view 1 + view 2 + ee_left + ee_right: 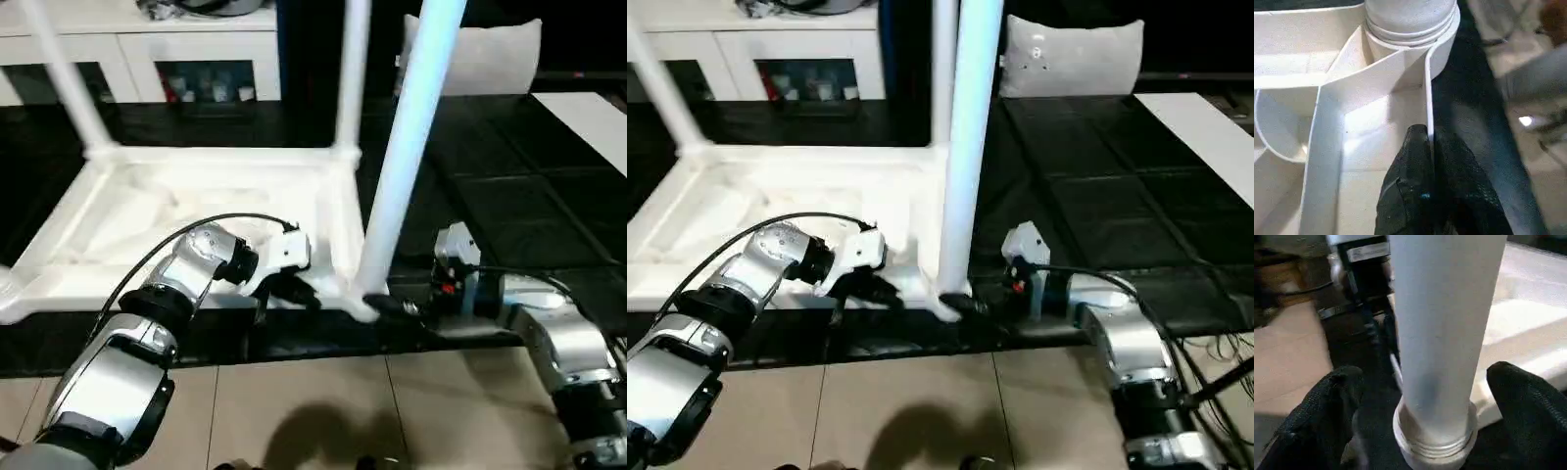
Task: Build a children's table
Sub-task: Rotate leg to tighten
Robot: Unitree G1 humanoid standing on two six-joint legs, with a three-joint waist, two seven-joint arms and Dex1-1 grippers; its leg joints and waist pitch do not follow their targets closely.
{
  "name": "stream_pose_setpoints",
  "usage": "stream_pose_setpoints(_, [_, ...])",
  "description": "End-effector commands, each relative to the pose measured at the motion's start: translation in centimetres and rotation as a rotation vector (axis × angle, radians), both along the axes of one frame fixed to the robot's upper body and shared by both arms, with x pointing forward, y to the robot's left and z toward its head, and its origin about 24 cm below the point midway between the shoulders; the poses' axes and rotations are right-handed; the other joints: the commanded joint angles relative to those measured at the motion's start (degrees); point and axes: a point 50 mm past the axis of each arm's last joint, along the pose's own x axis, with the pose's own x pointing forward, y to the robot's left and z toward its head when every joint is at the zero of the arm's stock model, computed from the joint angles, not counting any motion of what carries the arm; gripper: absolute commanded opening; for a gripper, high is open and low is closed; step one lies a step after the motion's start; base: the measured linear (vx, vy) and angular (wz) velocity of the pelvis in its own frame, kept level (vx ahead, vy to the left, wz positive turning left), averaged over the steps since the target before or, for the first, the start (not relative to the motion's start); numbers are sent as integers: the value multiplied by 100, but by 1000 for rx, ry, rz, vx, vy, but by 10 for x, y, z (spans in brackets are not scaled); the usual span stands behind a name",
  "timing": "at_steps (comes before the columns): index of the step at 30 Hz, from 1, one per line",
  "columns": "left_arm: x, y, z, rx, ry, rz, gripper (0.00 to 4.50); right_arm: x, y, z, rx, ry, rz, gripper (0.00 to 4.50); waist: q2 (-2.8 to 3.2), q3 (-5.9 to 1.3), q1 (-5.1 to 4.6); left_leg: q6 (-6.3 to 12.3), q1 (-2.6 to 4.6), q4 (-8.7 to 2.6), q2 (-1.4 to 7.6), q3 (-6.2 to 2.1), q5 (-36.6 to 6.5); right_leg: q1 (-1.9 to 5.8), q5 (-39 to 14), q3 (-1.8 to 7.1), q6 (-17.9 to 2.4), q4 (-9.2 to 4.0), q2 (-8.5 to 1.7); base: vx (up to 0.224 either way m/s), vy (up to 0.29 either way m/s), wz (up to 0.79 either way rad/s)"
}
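Dark floor mats under the upside-down table top (196, 211). All four legs look in, including the near leg (407, 147). My left gripper (1429, 147) is pinched on the rim; my right gripper (1425, 396) sits spread around the leg's base.

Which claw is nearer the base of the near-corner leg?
Right. The right claw straddles the leg just above its socket, fingers open on either side without touching. The left claw is shut on the table top's side wall, a little way off from that corner.
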Motion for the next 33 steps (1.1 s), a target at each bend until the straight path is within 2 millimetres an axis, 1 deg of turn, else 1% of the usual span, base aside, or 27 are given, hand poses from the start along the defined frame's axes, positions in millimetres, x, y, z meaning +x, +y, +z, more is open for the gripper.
stream_pose_setpoints(1, [-3, -5, 8, 56, -22, -142, 0, 1, 0, 5, -14, 23, 86, 408, -87, -459, -10, 447, 90, -421, 224, -56, -1576, 313, -2959, 228, -793, -456, -341, 0, 0, 0])
stream_pose_setpoints(2, [-4, -5, 9, 59, -21, -154, 0, 2, 1, 5, -21, 29, 103, 391, -68, -450, -2, 447, 92, -420, 230, -51, -1567, 303, -2945, 240, -810, -448, -345, 0, 0, 0])
stream_pose_setpoints(3, [-4, -5, 9, 59, -21, -154, 0, 2, 1, 5, -21, 29, 103, 382, -66, -453, 30, 430, 122, -414, 230, -31, -1544, 278, -2905, 258, -836, -456, -348, 0, 0, 0])
stream_pose_setpoints(4, [-4, -4, 10, 71, -20, -174, 0, 2, 2, 4, -33, 37, 127, 374, -102, -454, 36, 432, 119, -414, 229, -28, -1522, 281, -2897, 256, -851, -452, -349, 0, 0, 0])
stream_pose_setpoints(5, [-4, -4, 10, 79, -22, -188, 0, 3, 4, 3, -40, 42, 142, 368, -93, -457, 46, 431, 111, -416, 229, -34, -1490, 292, -2879, 257, -859, -437, -353, 0, 0, 0])
stream_pose_setpoints(6, [-4, -4, 11, 87, -23, -200, 0, 4, 4, 3, -46, 46, 154, 359, -89, -469, 47, 435, 75, -421, 231, -40, -1407, 318, -2794, 256, -869, -412, -355, 0, 0, 0])
stream_pose_setpoints(8, [-4, -3, 12, 98, -28, -215, 0, 4, 7, 1, -52, 62, 189, 337, -86, -474, 61, 437, 80, -419, 238, -40, -1353, 314, -2699, 262, -892, -398, -356, 0, 0, 0])
stream_pose_setpoints(9, [-4, -3, 12, 101, -29, -221, 0, 4, 8, 1, -52, 69, 205, 330, -86, -483, 75, 454, 80, -417, 241, -33, -1314, 317, -2585, 271, -935, -378, -353, 0, 0, 0])
stream_pose_setpoints(10, [-4, -3, 12, 102, -30, -223, 0, 4, 10, 1, -51, 74, 216, 323, -168, -473, 66, 475, 64, -420, 243, -26, -1271, 316, -2545, 277, -945, -373, -354, 0, 0, 0])
stream_pose_setpoints(11, [-4, -2, 13, 105, -31, -229, 0, 4, 12, 1, -50, 83, 239, 314, -138, -477, 80, 483, 59, -418, 239, -35, -1232, 324, -2517, 273, -978, -343, -359, 0, 0, 0])
stream_pose_setpoints(12, [-4, -2, 13, 106, -31, -231, 0, 4, 13, 0, -49, 86, 248, 294, -115, -475, 91, 492, 62, -418, 250, -28, -1192, 310, -2454, 288, -994, -344, -357, 0, 0, 0])
stream_pose_setpoints(15, [-4, -3, 13, 106, -36, -233, 0, 5, 17, -1, -45, 90, 265, 288, -126, -475, 107, 457, 71, -422, 252, -24, -1197, 315, -2403, 295, -1038, -330, -362, 0, 0, 0])
stream_pose_setpoints(16, [-4, -3, 13, 105, -37, -232, 0, 5, 18, -1, -44, 92, 271, 274, -137, -451, 114, 448, 70, -429, 247, -21, -1230, 309, -2493, 296, -1008, -341, -359, 0, 0, 0])
stream_pose_setpoints(17, [-4, -3, 13, 105, -37, -232, 0, 5, 18, -1, -43, 93, 273, 251, -139, -456, 117, 443, 67, -428, 243, -21, -1217, 317, -2514, 296, -992, -341, -361, 0, 0, 0])
stream_pose_setpoints(20, [-3, -3, 14, 104, -43, -227, 0, 4, 21, -1, -36, 104, 292, 249, -138, -446, 112, 423, 70, -432, 245, -25, -1237, 312, -2612, 291, -954, -359, -361, 0, 0, 0])
stream_pose_setpoints(21, [-2, -2, 14, 105, -45, -224, 0, 3, 22, -1, -34, 114, 306, 225, -148, -441, 110, 419, 72, -434, 245, -27, -1261, 311, -2674, 291, -920, -364, -363, 0, 0, 0])
stream_pose_setpoints(22, [-2, -1, 14, 107, -48, -220, 0, 2, 22, -2, -36, 121, 315, 216, -142, -442, 114, 419, 80, -433, 246, -26, -1271, 305, -2694, 290, -915, -368, -360, 0, 0, 0])
stream_pose_setpoints(23, [-2, -1, 13, 107, -48, -220, 0, 2, 22, -2, -36, 122, 316, 216, -146, -435, 113, 413, 85, -435, 244, -25, -1300, 297, -2751, 290, -894, -380, -360, 0, 0, 0])
stream_pose_setpoints(24, [-1, -1, 13, 108, -51, -216, 0, 1, 22, -3, -36, 129, 323, 214, -166, -438, 113, 408, 83, -434, 243, -25, -1290, 301, -2774, 290, -881, -375, -362, 0, 0, 0])
stream_pose_setpoints(25, [-1, -1, 13, 107, -52, -213, 0, 1, 22, -3, -33, 133, 325, 206, -166, -438, 113, 408, 83, -434, 243, -25, -1290, 301, -2774, 290, -881, -375, -362, 0, 0, 0])
stream_pose_setpoints(26, [-1, -1, 14, 106, -52, -211, 0, 1, 22, -3, -30, 137, 327, 206, -138, -433, 122, 401, 90, -436, 247, -27, -1297, 294, -2799, 291, -876, -383, -368, 0, 0, 0])
stream_pose_setpoints(27, [-1, 0, 14, 101, -50, -203, 0, 0, 23, -2, -15, 143, 326, 204, -135, -431, 111, 395, 83, -439, 247, -28, -1308, 296, -2788, 290, -874, -384, -359, 0, 0, 0])
stream_pose_setpoints(29, [0, 0, 14, 90, -46, -181, 0, -2, 27, 0, 34, 163, 313, 204, -149, -432, 109, 394, 82, -442, 247, -30, -1322, 303, -2769, 290, -877, -381, -355, 0, 0, 0])
stream_pose_setpoints(31, [1, -1, 14, 79, -42, -156, 0, -3, 30, 1, 68, 177, 303, 204, -151, -431, 119, 394, 85, -446, 249, -29, -1302, 304, -2776, 294, -862, -382, -357, 0, 0, 0])
stream_pose_setpoints(32, [3, -1, 13, 78, -34, -110, 0, -4, 34, 1, 82, 183, 282, 204, -151, -429, 116, 384, 89, -443, 245, -27, -1323, 297, -2829, 290, -856, -390, -361, 0, 0, 0])
stream_pose_setpoints(33, [7, -5, 13, 60, -25, -36, 0, -3, 41, 0, 94, 180, 227, 204, -137, -404, 117, 322, 116, -452, 240, -27, -1387, 269, -2958, 291, -804, -420, -353, 0, 0, 0])
